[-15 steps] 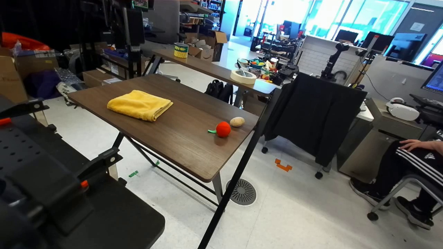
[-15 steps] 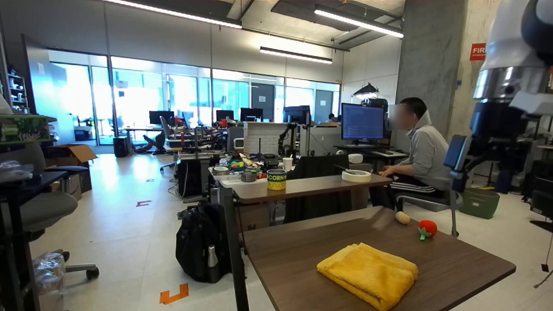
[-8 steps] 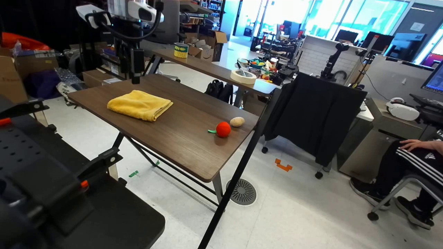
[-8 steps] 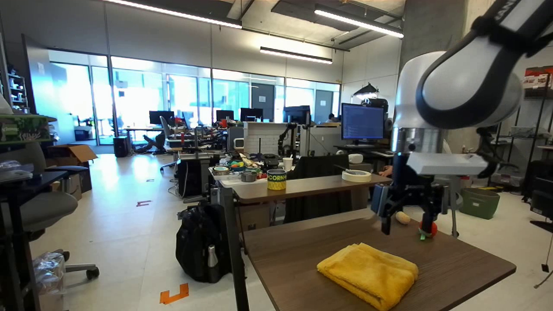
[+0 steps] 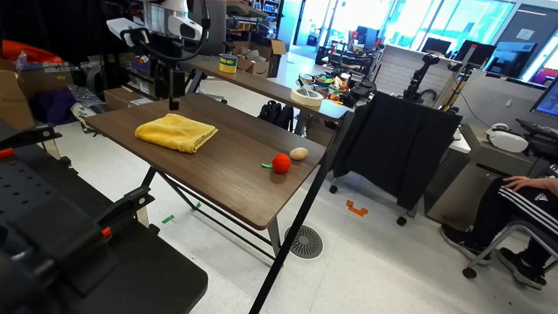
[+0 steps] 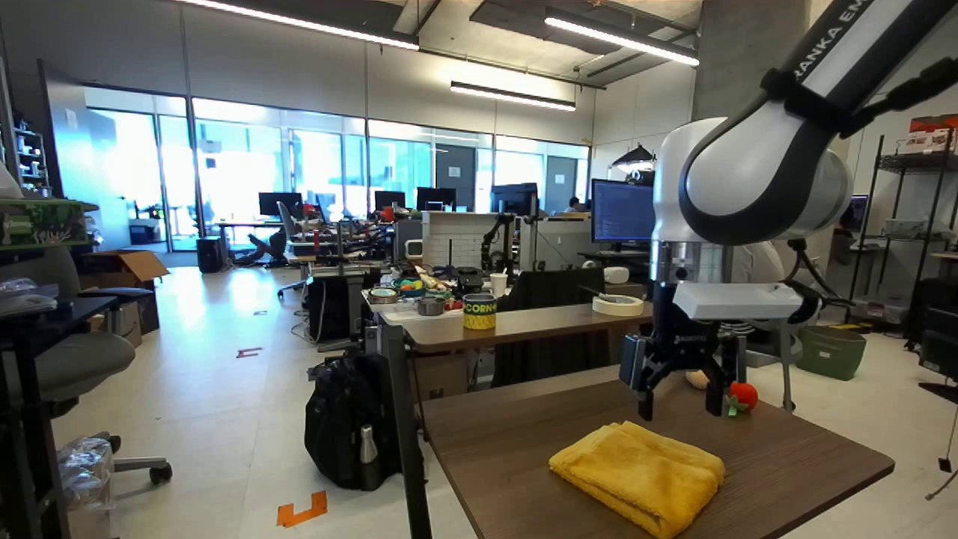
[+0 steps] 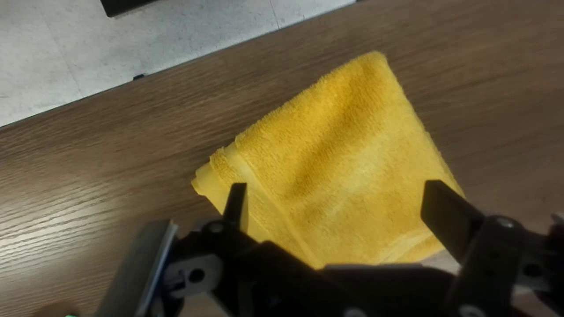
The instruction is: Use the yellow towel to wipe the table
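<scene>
- Yellow towel: folded into a flat pad, layered edges showing in the wrist view; it lies on the dark brown bench, toward one end.
- Gripper: suspended above the towel, pointing down and apart from it; jaws spread wide, with the fingers seen against the yellow in the wrist view.
- Arm: white and black, extending from the upper right in an exterior view.
- Red tomato: on its side toward the opposite end of the bench, well apart from the towel.
- Beige potato: just beside the tomato.
- Raised shelf: along the far long side of the bench in both exterior views, bearing an upright corn can and a pale roll of tape laid flat.
- Black backpack: on the floor.
</scene>
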